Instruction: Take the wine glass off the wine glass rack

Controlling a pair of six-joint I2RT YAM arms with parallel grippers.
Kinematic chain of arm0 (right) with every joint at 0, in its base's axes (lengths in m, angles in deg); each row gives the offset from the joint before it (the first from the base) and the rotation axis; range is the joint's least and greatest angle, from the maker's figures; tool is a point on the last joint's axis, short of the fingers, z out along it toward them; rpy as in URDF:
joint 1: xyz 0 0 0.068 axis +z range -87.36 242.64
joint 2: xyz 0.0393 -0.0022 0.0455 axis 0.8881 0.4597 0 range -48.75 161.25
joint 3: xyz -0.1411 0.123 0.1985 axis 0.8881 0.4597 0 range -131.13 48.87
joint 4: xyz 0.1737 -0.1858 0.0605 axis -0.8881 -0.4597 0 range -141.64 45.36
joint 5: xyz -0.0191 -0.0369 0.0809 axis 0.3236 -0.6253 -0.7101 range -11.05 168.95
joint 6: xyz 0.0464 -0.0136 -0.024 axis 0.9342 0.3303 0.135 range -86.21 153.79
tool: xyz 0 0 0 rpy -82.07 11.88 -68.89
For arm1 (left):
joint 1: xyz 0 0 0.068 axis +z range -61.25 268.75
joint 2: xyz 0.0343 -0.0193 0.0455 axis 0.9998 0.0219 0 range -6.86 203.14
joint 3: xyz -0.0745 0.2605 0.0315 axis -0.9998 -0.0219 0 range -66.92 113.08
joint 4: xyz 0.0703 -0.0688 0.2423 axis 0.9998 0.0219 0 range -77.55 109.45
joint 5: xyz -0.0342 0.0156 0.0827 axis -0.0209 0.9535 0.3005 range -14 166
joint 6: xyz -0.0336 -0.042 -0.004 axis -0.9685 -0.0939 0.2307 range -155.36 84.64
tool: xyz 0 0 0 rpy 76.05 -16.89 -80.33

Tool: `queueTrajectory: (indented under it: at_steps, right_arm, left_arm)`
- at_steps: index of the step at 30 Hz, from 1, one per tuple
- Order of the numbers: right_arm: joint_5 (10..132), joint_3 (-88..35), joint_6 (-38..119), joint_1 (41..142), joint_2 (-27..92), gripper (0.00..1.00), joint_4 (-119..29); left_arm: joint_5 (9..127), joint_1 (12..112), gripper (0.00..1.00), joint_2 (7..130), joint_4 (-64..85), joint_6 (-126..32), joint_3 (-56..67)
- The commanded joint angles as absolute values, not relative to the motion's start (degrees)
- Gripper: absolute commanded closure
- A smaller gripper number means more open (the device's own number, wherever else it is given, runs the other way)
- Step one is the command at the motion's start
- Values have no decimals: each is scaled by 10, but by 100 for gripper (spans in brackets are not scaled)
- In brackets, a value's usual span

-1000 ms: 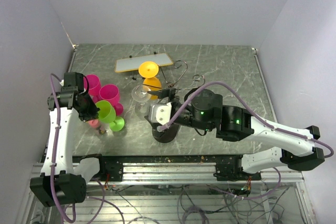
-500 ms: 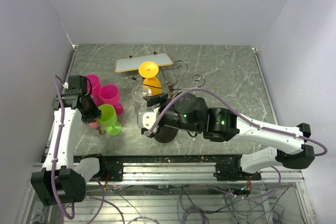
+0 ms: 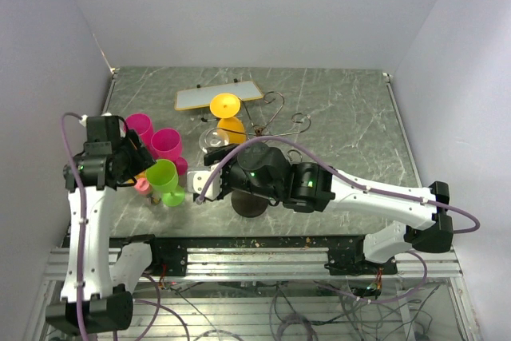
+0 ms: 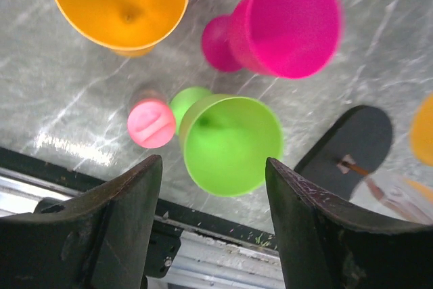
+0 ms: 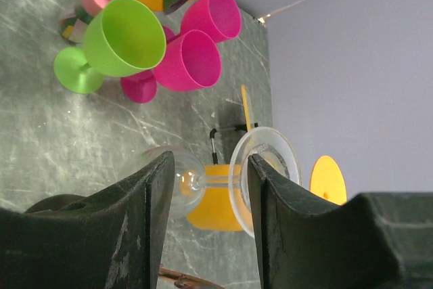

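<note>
A clear wine glass [image 5: 203,182] hangs upside down on the wine glass rack [image 3: 275,114], foot up and bowl down. The rack's black oval base [image 3: 250,204] stands at the table's front middle. My right gripper [image 5: 206,167] is open; its fingers [image 5: 145,201] flank the glass, one beside the bowl and one beside the foot, and no contact shows. From above, the clear glass [image 3: 214,140] shows just beyond my right gripper [image 3: 214,162]. My left gripper [image 4: 211,167] is open above a green glass [image 4: 230,143] that stands on the table on its own.
An orange glass [image 3: 227,106] hangs on the rack behind the clear one. Two magenta glasses [image 3: 166,143] and another orange glass [image 4: 118,1] stand near the green one, with a small pink object [image 4: 151,123] beside it. A white board [image 3: 219,95] lies at the back.
My left gripper has opened, let go of the green glass and drawn back. My right arm has swung left to the clear glass while its jaws narrowed.
</note>
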State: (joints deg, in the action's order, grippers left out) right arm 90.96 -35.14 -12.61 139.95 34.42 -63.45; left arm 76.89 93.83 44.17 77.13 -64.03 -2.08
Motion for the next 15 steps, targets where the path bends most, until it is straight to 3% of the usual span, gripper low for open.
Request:
queueTrajectory:
  at_steps: [1,8,15]
  right_arm:
    - [946,-378,-119,1391,347,54,-628]
    - [965,-385,-122,1386,361,55,-639]
    - [931,-401,-107,1386,354,79,-691]
  left_arm:
    - [745,935,26,413,778,-626,65]
    - [730,935,25,396,773,-634,120]
    - [737,935,25,391,783,-632,141]
